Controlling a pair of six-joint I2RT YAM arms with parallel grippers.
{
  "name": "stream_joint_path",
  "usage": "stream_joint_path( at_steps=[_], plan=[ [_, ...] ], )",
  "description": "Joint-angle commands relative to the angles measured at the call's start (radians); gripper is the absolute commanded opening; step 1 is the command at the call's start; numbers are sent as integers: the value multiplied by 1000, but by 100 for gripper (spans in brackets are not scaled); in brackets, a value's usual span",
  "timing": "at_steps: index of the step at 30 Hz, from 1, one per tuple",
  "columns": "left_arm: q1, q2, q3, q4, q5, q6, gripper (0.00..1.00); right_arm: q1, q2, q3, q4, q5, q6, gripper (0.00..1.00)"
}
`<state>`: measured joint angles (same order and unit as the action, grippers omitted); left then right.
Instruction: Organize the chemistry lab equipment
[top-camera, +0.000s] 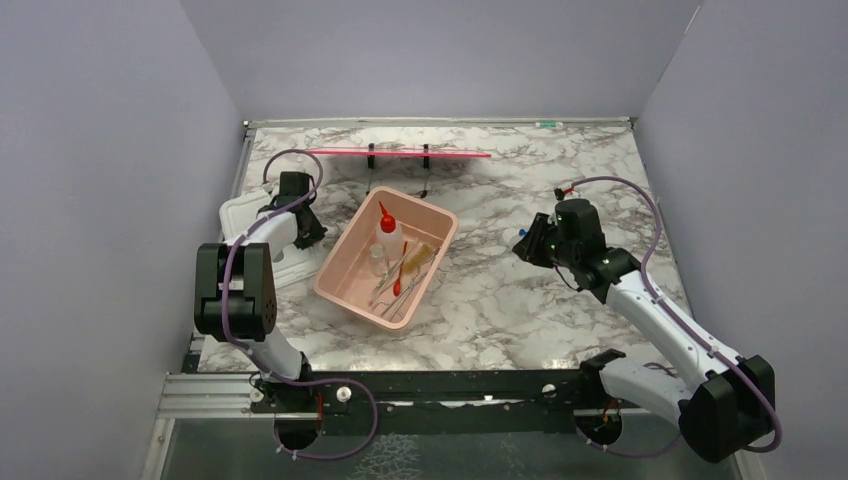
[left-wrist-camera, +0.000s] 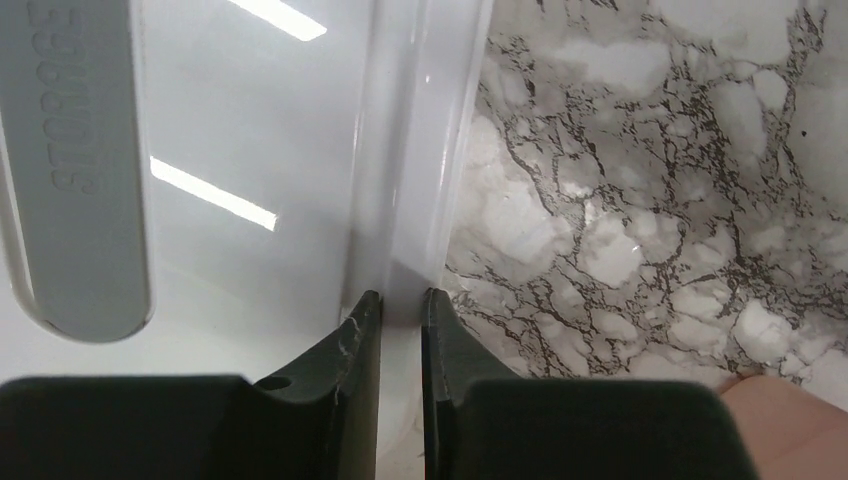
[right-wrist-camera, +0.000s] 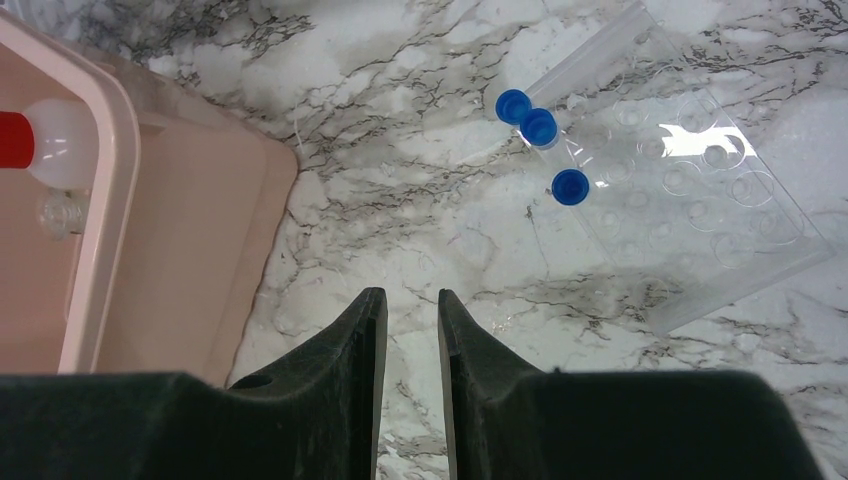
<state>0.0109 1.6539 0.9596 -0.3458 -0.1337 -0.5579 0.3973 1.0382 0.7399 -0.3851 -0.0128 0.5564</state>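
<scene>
Gripping the raised rim of the white plastic storage lid (left-wrist-camera: 250, 150), the left gripper (left-wrist-camera: 400, 300) needs a level lift, while the right gripper (right-wrist-camera: 412, 300), nearly closed and empty, hangs near the blue-capped tubes (right-wrist-camera: 540, 125).

You see the squeeze bottle (top-camera: 388, 236), clear with a red nozzle, standing inside the pink tub (top-camera: 436, 217), nozzle pointing up. Beside it sits a small glass vial (top-camera: 377, 255). A red-tipped tool (top-camera: 399, 270), a brush (top-camera: 416, 257) and thin metal tools (top-camera: 392, 295) lie lengthwise in the tub's near half. Three blue-capped tubes (right-wrist-camera: 540, 127) stand in a clear rack (right-wrist-camera: 690, 210) on the table, apart from the tub.
</scene>
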Motion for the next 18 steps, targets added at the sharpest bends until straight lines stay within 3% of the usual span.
stream_joint_path(
  at_steps=[1,10,18],
  plan=[
    [3,-54,-7,-85,-102,-7,9,-2,-6,28,28,-36,-21,30],
    [20,-284,20,-172,-162,60,9,-2,3,48,33,-97,-26,30],
    [76,-437,17,-213,-20,125,7,-2,-8,41,48,-168,7,30]
  ],
)
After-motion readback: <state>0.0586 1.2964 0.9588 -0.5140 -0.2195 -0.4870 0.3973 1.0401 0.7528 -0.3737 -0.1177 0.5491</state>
